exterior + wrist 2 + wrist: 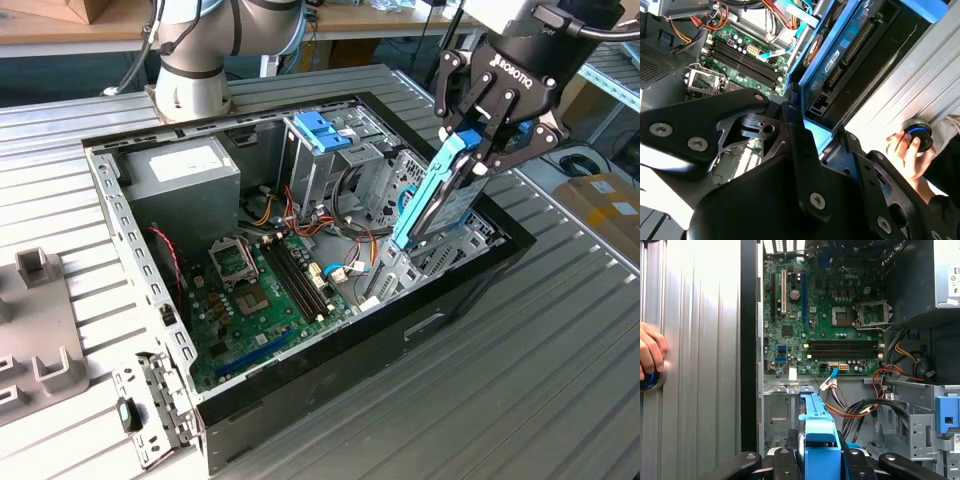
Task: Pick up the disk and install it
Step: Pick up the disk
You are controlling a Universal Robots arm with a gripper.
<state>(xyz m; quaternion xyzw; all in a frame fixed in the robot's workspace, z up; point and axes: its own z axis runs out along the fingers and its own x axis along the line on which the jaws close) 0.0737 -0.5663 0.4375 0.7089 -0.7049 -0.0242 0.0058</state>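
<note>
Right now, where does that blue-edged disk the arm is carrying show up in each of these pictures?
Exterior view: the disk hangs tilted from the gripper, over the case's edge at the exterior view's right.
Second wrist view: disk ahead of the fingers.
First wrist view: its blue frame between the fingers.
Shared landmark: the green motherboard.

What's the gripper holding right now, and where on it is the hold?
The gripper is shut on the disk, clamping its upper end by the light-blue frame; the disk hangs tilted, lower end down in the open computer case.
</note>
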